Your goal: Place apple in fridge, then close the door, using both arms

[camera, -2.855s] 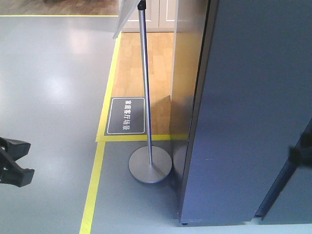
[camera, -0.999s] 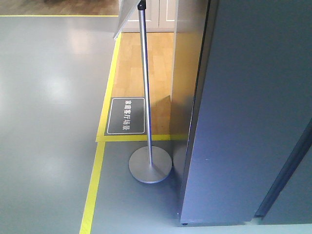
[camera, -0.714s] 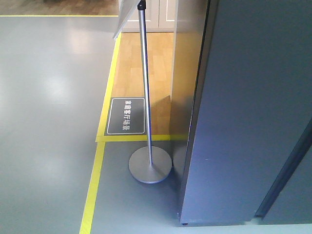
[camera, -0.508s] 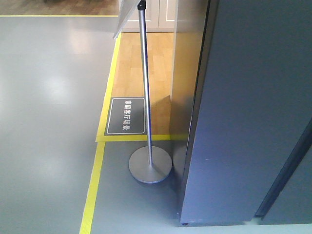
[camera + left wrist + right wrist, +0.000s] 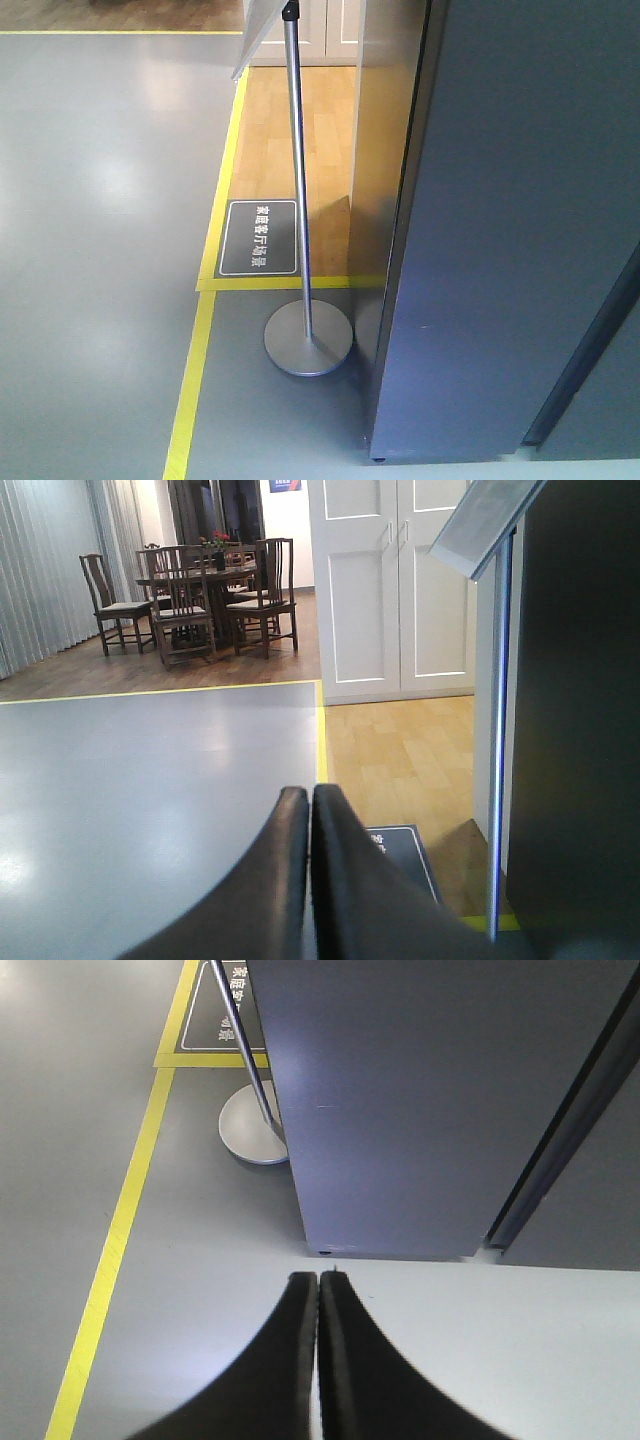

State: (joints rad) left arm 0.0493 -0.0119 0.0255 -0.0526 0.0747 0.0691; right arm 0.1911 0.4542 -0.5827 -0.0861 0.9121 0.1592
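Front-facing view: the tall dark blue-grey fridge (image 5: 510,230) stands just right of a silver round-based sign pole (image 5: 300,200). Left claw (image 5: 309,810) and right claw (image 5: 319,1295) are both pressed together, empty. No apple shows.

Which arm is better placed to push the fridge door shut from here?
Right, tentatively. The right gripper is shut and faces the fridge and the dark gap beside it. The left gripper, also shut, points past the sign stand toward the dining table.
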